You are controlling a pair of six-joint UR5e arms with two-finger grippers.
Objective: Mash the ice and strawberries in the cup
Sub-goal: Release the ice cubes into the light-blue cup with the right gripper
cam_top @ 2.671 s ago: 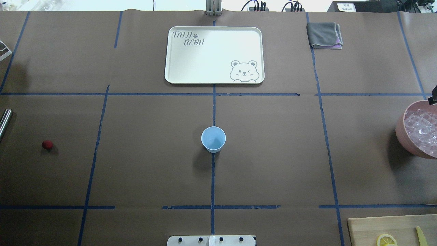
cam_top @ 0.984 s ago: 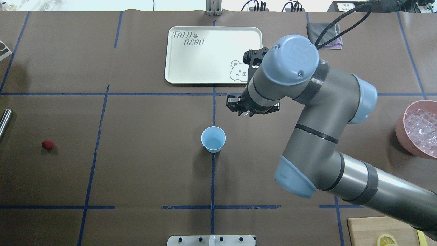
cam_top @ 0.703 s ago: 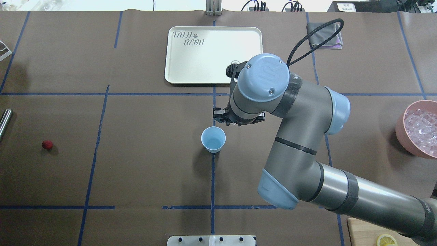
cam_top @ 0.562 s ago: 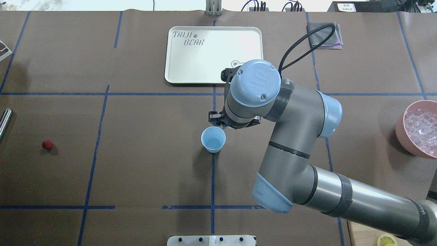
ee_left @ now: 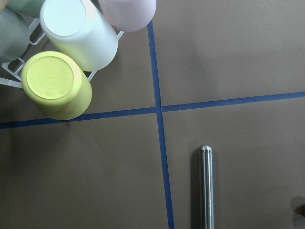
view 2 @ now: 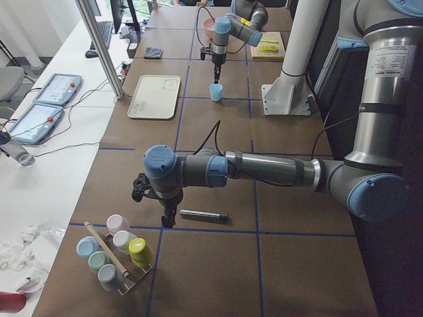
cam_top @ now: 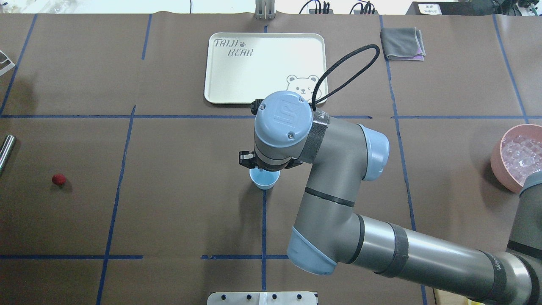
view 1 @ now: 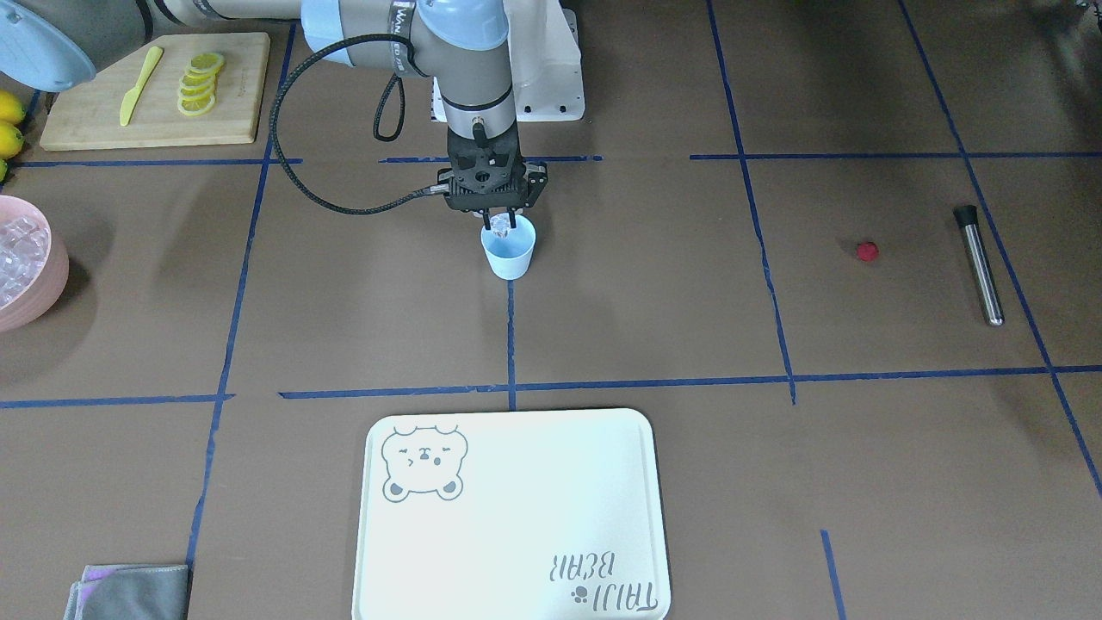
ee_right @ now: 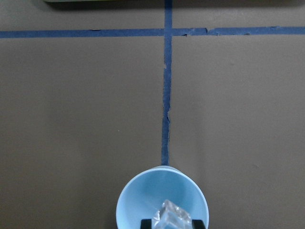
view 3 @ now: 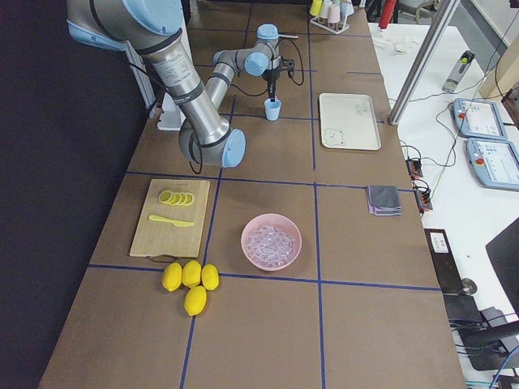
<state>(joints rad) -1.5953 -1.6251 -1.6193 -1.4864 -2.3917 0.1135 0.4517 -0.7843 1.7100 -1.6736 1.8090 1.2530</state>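
Note:
The pale blue cup [view 1: 510,256] stands at the table's middle; it also shows in the overhead view [cam_top: 265,182]. My right gripper [view 1: 499,226] hangs just over the cup's mouth, shut on a clear ice cube [ee_right: 169,214] held above the cup's inside [ee_right: 143,200]. More ice fills the pink bowl [cam_top: 499,163]. The red strawberry [view 1: 867,251] lies alone on the table, far from the cup. My left gripper [view 2: 167,219] shows only in the exterior left view, pointing down near a metal rod [view 2: 203,215]; I cannot tell whether it is open or shut.
The metal rod [view 1: 980,263] lies beyond the strawberry. A white bear tray [cam_top: 265,67] sits behind the cup. A cutting board [view 1: 86,103] holds lemon slices and a yellow knife. A grey cloth [cam_top: 402,43] and a rack of coloured cups [ee_left: 57,88] lie at the edges.
My right arm came in from the right and moved left and toward the cup. Its gripper now hangs over the cup's mouth. The cup and strawberry have not moved.

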